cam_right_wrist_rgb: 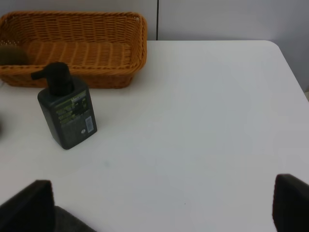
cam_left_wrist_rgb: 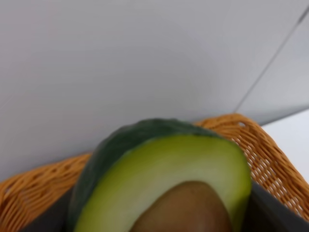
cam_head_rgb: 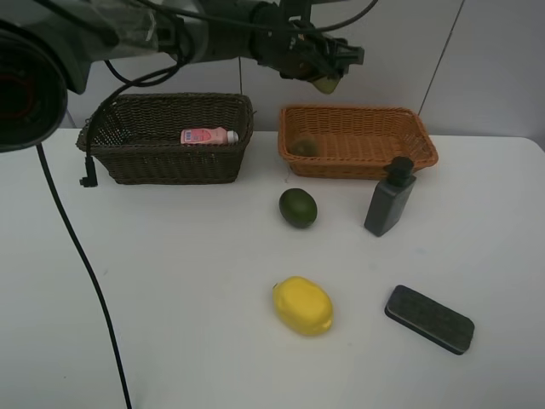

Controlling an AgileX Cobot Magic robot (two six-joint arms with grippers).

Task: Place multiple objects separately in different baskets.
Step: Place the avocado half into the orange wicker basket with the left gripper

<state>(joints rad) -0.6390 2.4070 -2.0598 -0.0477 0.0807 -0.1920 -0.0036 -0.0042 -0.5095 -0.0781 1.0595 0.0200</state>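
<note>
Avocado half point(cam_left_wrist_rgb: 164, 179) cut off by frame edge, blurred. Kiwi point(cam_head_rgb: 304, 146) partly hidden behind tan basket point(cam_head_rgb: 358, 164) wall.

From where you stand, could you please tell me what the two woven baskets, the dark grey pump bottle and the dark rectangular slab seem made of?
Dark brown rectangular basket and orange-tan rectangular basket: wicker or an imitation, matte; the open weave shows.
Dark grey pump bottle: probably plastic; smooth matte walls, printed label.
Dark rectangular slab: unclear, perhaps rubber or plastic; dull, textured top.

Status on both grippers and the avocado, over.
Left gripper shut on avocado half, above orange basket. Right gripper open, empty. Kiwi in basket, partly hidden by basket wall.
</note>
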